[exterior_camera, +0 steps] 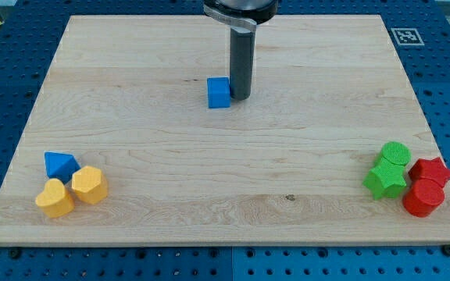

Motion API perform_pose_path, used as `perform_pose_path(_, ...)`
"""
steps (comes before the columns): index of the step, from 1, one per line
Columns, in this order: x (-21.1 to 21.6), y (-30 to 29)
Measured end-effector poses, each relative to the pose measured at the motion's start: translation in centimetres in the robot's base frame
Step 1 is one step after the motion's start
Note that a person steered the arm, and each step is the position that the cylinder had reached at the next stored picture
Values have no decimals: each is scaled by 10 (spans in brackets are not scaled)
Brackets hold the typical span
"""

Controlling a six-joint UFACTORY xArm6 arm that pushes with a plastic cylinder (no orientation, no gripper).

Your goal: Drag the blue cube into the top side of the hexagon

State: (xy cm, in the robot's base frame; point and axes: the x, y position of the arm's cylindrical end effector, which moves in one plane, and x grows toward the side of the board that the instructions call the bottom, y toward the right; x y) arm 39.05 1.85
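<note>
The blue cube (219, 93) sits on the wooden board in the upper middle. My tip (241, 96) is right beside the cube's right side, touching or nearly touching it. The yellow hexagon (90, 184) lies at the lower left, far from the cube. A blue triangular block (59, 165) lies just above and left of the hexagon, and a yellow heart-like block (55, 198) lies to the hexagon's lower left.
At the lower right is a cluster: a green cylinder (395, 153), a green star (387, 179), a red star (432, 169) and a red cylinder (423, 197). A marker tag (405, 35) is at the board's top right corner.
</note>
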Motion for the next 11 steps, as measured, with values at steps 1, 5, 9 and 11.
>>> perform_pose_path(1,-13,0)
perform_pose_path(5,20,-69)
perform_pose_path(9,93,-133)
perform_pose_path(11,110,-134)
